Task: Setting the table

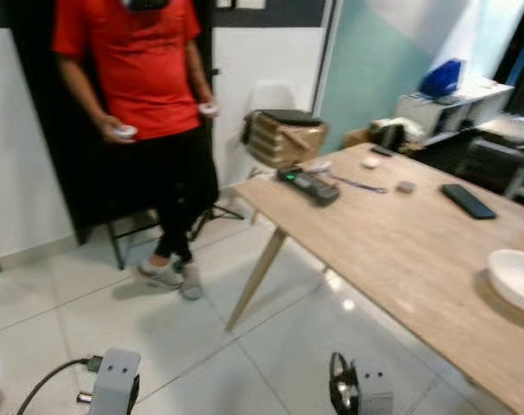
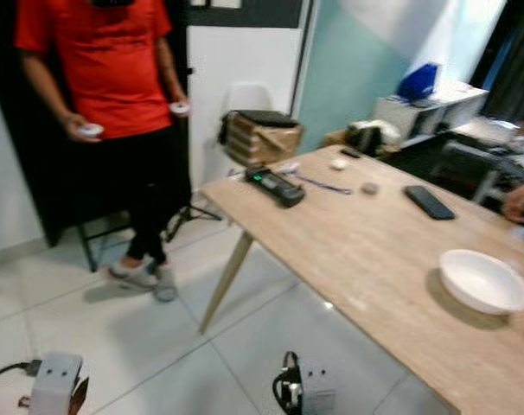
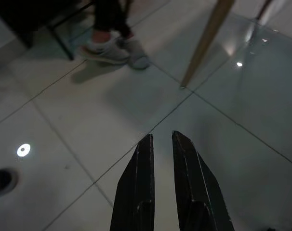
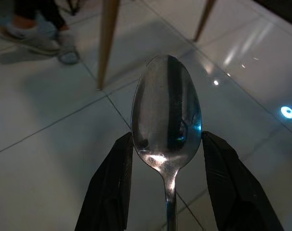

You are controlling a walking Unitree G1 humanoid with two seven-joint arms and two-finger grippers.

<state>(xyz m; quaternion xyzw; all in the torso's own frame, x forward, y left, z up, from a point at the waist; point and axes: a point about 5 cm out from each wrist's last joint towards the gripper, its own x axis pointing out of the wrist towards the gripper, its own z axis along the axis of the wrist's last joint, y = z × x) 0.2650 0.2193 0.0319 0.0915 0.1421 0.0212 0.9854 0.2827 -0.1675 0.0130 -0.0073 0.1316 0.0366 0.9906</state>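
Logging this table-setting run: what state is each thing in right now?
Spoon: clamped in the right gripper, bowl pointing out over the floor.
Left gripper: holds nothing, jaws nearly together.
White bowl: upright on the wooden table, looks empty.
Black phone: lying flat.

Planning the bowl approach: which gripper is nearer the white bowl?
Right. The right gripper, holding a spoon, hangs nearer the white bowl; the left gripper hangs farther left.

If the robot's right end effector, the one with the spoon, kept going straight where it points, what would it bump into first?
Probably the white tiled floor. The right end effector holds the spoon pointing down at the tiles, short of the wooden table leg. Depth is hard to judge.
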